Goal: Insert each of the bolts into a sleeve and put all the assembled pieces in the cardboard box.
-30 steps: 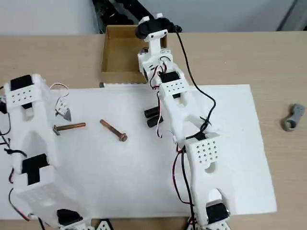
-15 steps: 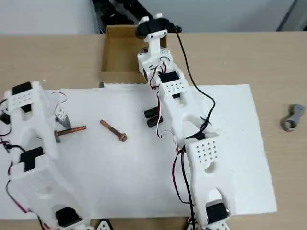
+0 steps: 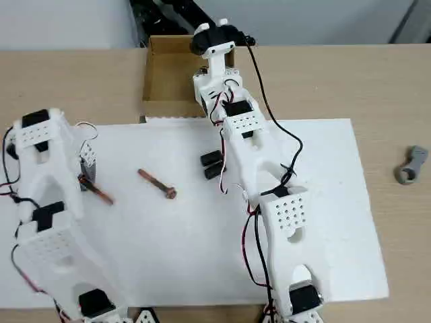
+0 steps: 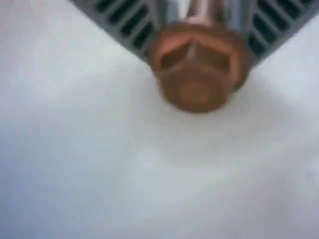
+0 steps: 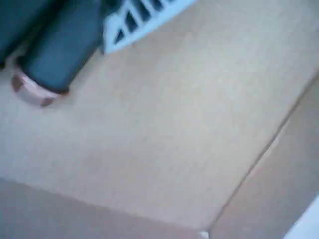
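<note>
My right hand (image 5: 84, 30) clamps one sleeved bolt (image 5: 40, 74) inside the cardboard box (image 3: 161, 74), my left hand (image 3: 86, 173) pinches a bare bolt (image 3: 101, 194) by its head, and another bolt (image 3: 156, 184) and two sleeves (image 3: 212, 165) lie unjoined on the desk (image 3: 337, 81).

left bolt (image 3: 100, 193), formerly level, now diagonal between the left arm's fingers (image 3: 87, 161)

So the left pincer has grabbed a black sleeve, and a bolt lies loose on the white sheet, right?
Not quite. The left pincer holds a copper bolt, not a black sleeve; the left wrist view shows the bolt's head between its fingers. A second bolt does lie loose on the white sheet.
</note>
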`<state>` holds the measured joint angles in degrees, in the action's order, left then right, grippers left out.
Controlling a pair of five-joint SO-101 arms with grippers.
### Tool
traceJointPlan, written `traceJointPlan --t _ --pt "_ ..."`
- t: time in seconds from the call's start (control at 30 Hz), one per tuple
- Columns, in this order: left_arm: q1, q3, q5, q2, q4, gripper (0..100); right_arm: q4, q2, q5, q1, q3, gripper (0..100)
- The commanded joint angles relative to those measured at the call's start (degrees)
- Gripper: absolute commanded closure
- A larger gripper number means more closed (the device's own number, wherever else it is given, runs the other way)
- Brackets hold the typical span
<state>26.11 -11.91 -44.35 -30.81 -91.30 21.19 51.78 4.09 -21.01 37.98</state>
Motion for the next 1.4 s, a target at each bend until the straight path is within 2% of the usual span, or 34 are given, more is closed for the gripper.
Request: traceJointPlan --t 0.0,0.17,0.27,0.43,0.6,0.77,0.9,1.1,1.37 --pt "0.62 -5.23 2.11 0.18 -5.01 99 0.04 -2.24 0.53 -0.22 2.90 82.2" --pt "0.62 -11.21 4.40 0.18 -9.14 99 1.19 -2.77 0.53 -0.22 3.34 82.2" --pt "0.62 -12.35 6.15 0.18 -9.14 100 8.40 -4.35 1.76 -0.22 5.54 82.2" --pt "0.44 -12.44 9.93 4.22 -9.23 100 25.10 -11.65 13.10 -0.04 6.77 82.2" --pt "-3.08 -12.53 16.00 14.33 -9.14 100 42.33 -19.91 23.74 -0.48 6.77 82.2" --pt "-7.91 -12.35 21.80 24.26 -9.05 100 56.04 -24.48 35.43 -2.42 6.77 82.2" --pt "-8.70 -12.18 24.88 29.10 -9.05 100 64.75 -25.01 44.48 -5.32 6.77 82.2" --pt "-7.56 -5.76 26.46 32.88 -9.05 100 70.37 -24.66 56.62 -8.84 6.77 82.3" --pt "-5.45 -1.71 26.55 34.55 -9.05 100 72.92 -24.66 62.77 -9.27 3.08 82.3"
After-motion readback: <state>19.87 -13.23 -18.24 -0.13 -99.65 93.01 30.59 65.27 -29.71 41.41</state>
